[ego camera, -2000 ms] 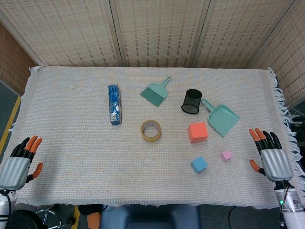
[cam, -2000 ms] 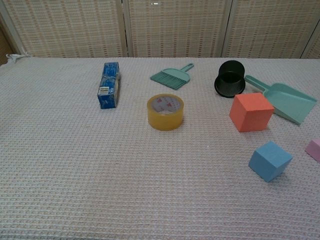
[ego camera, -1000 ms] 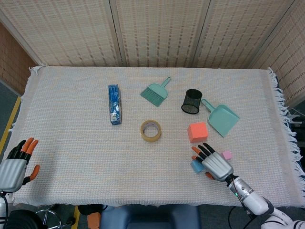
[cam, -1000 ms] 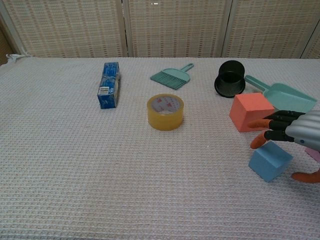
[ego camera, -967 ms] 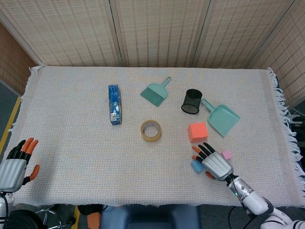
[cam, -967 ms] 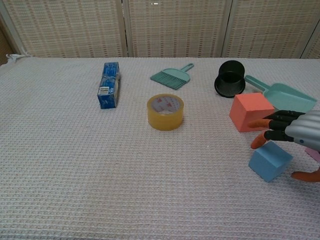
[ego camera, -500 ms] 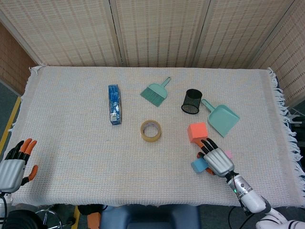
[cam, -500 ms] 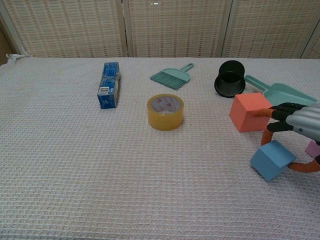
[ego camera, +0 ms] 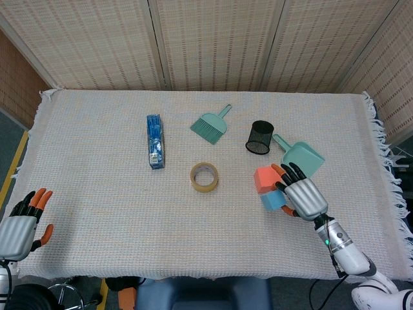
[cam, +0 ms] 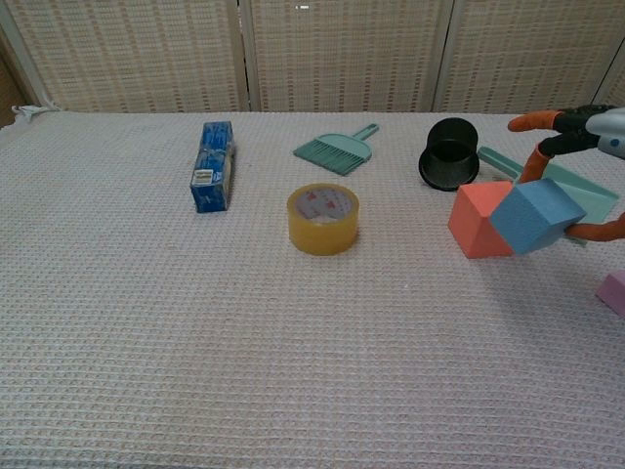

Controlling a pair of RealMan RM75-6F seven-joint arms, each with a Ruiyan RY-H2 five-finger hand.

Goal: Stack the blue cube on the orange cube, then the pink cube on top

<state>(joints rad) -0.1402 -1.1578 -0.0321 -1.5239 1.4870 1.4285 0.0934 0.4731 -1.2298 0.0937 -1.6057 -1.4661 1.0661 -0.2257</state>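
Right hand (ego camera: 302, 197) has the blue cube (cam: 538, 215) pinched between its orange-tipped fingers (cam: 533, 121) and thumb, and the cube is up off the cloth, tilted, hanging just in front of the orange cube (cam: 479, 217). In the head view the blue cube (ego camera: 275, 200) peeks out from under the hand's left edge, right against the near side of the orange cube (ego camera: 265, 179). Whether the two cubes actually touch, I can't tell. The orange cube sits flat on the tabletop (ego camera: 97, 194), right of centre. The pink cube (cam: 614, 291) lies alone on the cloth at the right edge of the chest view, nearer than the other two; the head view hides it behind the hand.

Over on the left, the left hand (ego camera: 20, 226) rests off the near-left corner of the tabletop, fingers spread, holding nothing.

Around the action: a teal dustpan (ego camera: 301, 157) just beyond the right hand, a black mesh cup (ego camera: 259, 137) lying on its side to its left, a teal brush (ego camera: 210, 124) further left, a roll of yellow tape (ego camera: 204, 177) in the middle, and a blue packet (ego camera: 154, 141) on the left.
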